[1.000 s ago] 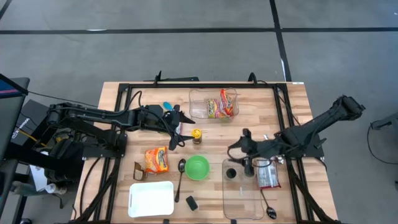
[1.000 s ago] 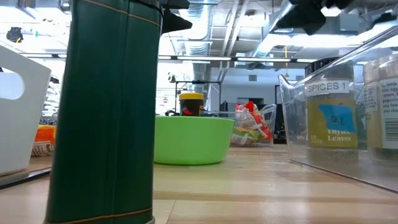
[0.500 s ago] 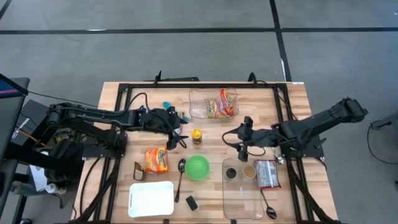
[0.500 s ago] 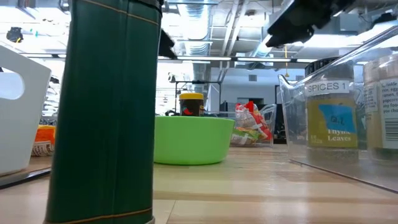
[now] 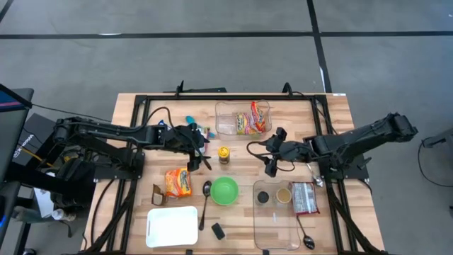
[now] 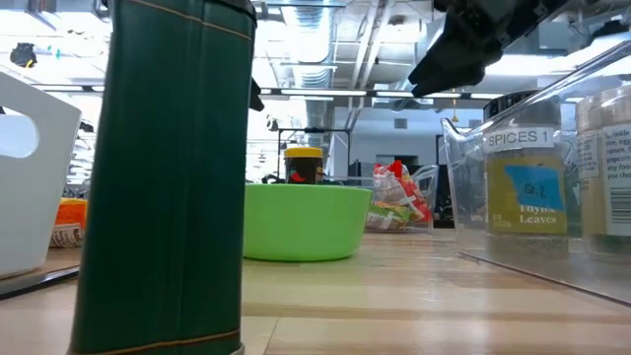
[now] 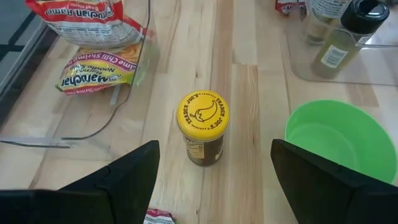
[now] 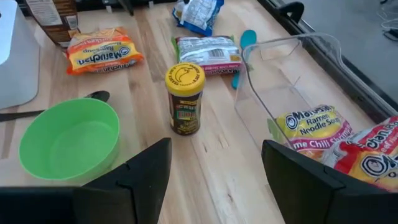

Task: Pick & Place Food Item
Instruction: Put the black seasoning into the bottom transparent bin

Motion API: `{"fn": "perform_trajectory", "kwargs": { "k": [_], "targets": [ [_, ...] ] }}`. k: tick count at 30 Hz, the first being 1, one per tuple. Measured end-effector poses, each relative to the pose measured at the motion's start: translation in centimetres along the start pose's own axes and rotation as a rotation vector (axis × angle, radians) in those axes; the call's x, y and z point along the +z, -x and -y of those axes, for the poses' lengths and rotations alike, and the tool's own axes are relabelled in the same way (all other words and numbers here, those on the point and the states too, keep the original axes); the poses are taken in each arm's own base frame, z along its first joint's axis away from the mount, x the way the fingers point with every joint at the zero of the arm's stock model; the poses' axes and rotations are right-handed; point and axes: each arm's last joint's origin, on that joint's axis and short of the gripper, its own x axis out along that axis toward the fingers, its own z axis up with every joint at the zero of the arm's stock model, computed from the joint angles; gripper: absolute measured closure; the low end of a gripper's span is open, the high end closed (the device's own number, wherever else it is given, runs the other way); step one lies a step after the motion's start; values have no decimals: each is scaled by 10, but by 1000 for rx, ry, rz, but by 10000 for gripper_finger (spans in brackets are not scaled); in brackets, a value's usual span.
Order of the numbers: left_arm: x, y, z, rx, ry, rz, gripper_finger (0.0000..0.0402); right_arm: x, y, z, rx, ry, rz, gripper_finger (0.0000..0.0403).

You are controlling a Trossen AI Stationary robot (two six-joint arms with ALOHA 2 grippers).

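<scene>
A wooden bench (image 5: 333, 113) holds a scatter of food items, with a dark robot arm reaching in from each side. At the centre stands a small jar with a yellow lid (image 5: 224, 154), upright on the wood, nothing touching it. The left tool (image 5: 200, 159) hovers just to the jar's left, its two fingers spread wide apart and holding nothing. The right tool (image 5: 270, 166) hangs to the jar's right, a little farther off, its fingers also parted and empty.

Just in front of the jar sits a green bowl (image 5: 224, 190), with a dark spoon (image 5: 205, 202) lying beside it. Behind the jar, a clear tub (image 5: 226, 119) holds two ramen packets (image 5: 250, 119). An orange ramen packet (image 5: 178, 181) lies flat on the bench to the left of the bowl, near a white tray (image 5: 172, 227). To the right of the bowl, a second clear tub (image 5: 269, 227) contains two spice jars (image 5: 273, 196) standing side by side. A blue spoon (image 5: 190, 120) lies near the left arm.
</scene>
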Motion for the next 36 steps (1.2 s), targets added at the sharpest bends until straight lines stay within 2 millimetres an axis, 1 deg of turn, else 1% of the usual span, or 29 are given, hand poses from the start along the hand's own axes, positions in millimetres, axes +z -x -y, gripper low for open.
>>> {"fn": "perform_trajectory", "kwargs": {
  "k": [3, 9, 16, 19, 26, 30, 33, 36],
  "targets": [
    [-14, -7, 1, 0, -2, -16, 100, -1, -1, 1, -4, 1, -6, 159],
    [-44, -20, 2, -1, 4, 40, 100, -1, 0, 1, -4, 1, -6, 159],
    [-67, -27, 3, -2, 22, 187, 100, -1, 0, 1, -4, 1, -7, 159],
    [-75, -27, 3, -2, 24, 208, 101, -1, 0, 1, -4, 1, -6, 159],
    [-77, -27, 2, 31, 30, 227, 101, -1, 0, 1, -5, 1, -6, 159],
    [-76, -31, 2, 40, 9, 241, 101, 1, 0, 1, -4, -5, 6, 159],
    [-75, -42, 4, 40, 2, 211, 101, 1, 0, 0, -4, -7, 10, 159],
    [-73, -58, 6, 41, -8, 164, 101, 1, 0, 0, -3, -7, 10, 159]
  ]
}}
